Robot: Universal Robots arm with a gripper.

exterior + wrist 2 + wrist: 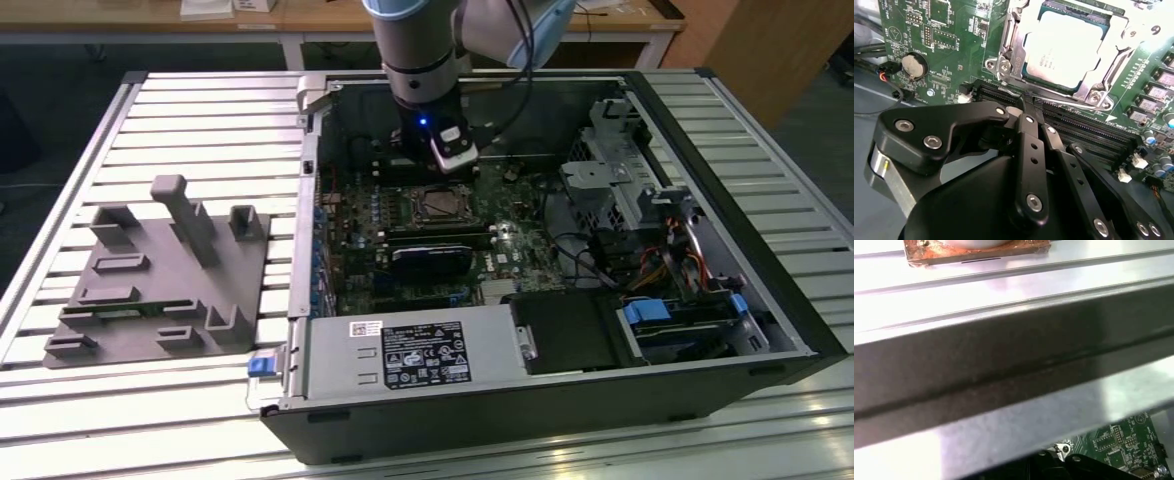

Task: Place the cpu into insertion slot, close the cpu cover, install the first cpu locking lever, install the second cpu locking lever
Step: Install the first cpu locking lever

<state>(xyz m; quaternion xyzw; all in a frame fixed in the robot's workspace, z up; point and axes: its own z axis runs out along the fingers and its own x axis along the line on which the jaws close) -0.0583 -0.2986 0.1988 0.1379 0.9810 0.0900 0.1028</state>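
The cpu (1064, 47) lies flat in the insertion slot (438, 205), its pale metal face up. The silvery cpu cover (1089, 94) lies down around it, framing the chip. My gripper (1026, 106) is shut with nothing between its black fingers (1030, 150). Their tips sit just off the socket's edge, over the first black memory slot (1089, 131). In the exterior view the gripper (451, 162) hangs inside the open computer case, just beyond the socket. The locking levers lie down along the socket's sides.
The green motherboard (944, 30) carries a coin cell (914, 65). The case holds a power supply (400, 352) in front and a drive cage (617, 170) on the exterior view's right. A grey fixture (160, 285) rests on the slatted table. The case rim (1004, 365) runs close by.
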